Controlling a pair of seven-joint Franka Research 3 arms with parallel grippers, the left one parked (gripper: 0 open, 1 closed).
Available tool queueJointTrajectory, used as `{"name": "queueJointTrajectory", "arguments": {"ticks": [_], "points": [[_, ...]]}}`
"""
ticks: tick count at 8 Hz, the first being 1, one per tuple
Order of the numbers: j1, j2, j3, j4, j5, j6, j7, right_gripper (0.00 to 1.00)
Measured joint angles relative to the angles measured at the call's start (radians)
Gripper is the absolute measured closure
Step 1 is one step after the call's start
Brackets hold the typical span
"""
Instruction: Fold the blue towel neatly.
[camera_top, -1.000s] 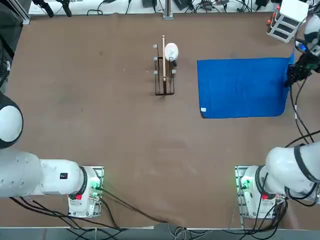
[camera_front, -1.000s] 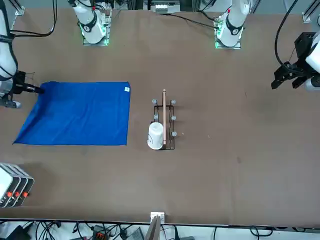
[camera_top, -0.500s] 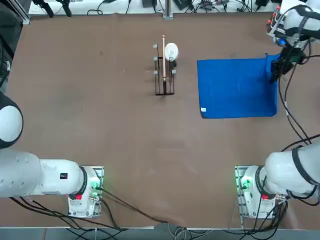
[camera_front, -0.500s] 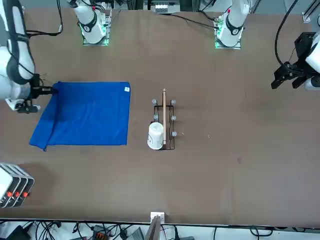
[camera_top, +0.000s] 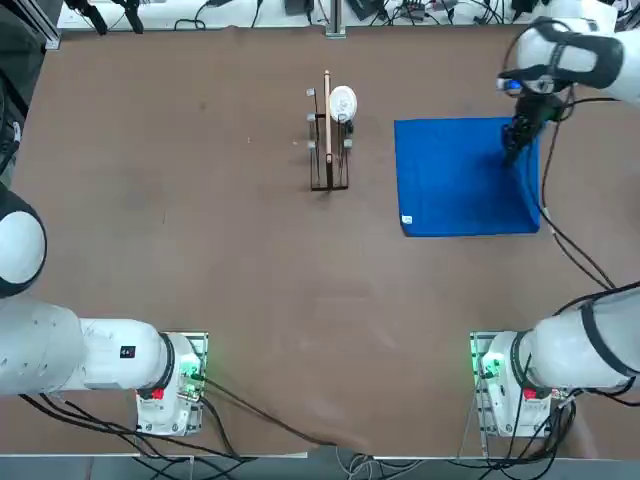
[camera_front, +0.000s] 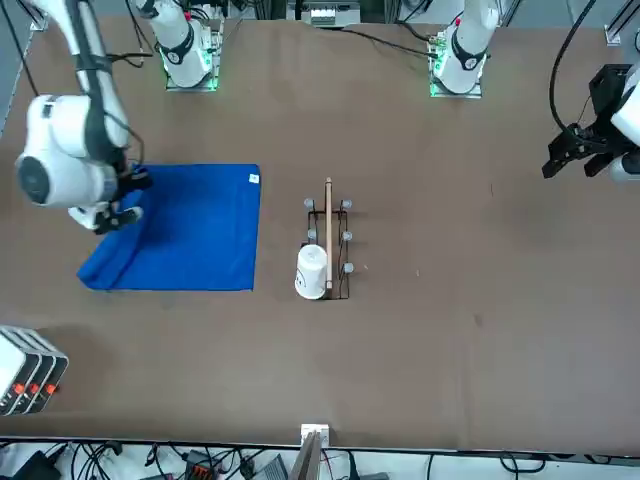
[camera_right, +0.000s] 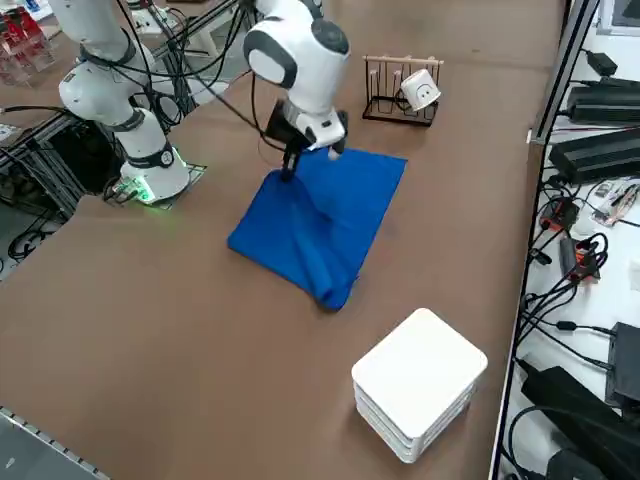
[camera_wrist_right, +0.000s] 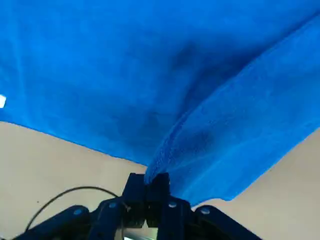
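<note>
The blue towel (camera_top: 460, 180) lies on the right half of the brown table, its small white tag (camera_top: 406, 220) at the near left corner. My right gripper (camera_top: 513, 150) is shut on the towel's right edge and holds it lifted above the cloth, so that side curls over toward the left. In the front view the gripper (camera_front: 128, 200) hangs over the towel (camera_front: 195, 235). From the right side the towel (camera_right: 330, 215) shows a rolled fold at its outer end, under the gripper (camera_right: 290, 165). In the wrist view the fingers (camera_wrist_right: 152, 192) pinch a towel (camera_wrist_right: 150, 75) corner.
A small wooden rack (camera_top: 328, 150) with a white cup (camera_top: 342, 102) stands left of the towel. A white box (camera_right: 420, 382) sits past the towel near the table's far right corner. Cables run along the right edge.
The right gripper has carried the towel's right edge leftward over the cloth, from the table's right side to above the towel. The visible towel has become narrower.
</note>
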Motion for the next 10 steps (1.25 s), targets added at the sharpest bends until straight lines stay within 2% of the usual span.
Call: {"name": "queueJointTrajectory", "arguments": {"ticks": [2,6,8,10], "points": [[0.096,0.000,0.001,-0.001,0.000,0.012,0.011,0.97],[0.228,0.012,0.000,-0.011,0.019,0.096,0.027,0.97],[0.316,0.031,0.001,-0.014,0.019,0.114,0.044,0.97],[0.374,0.040,0.001,-0.014,0.019,0.118,0.047,0.97]]}}
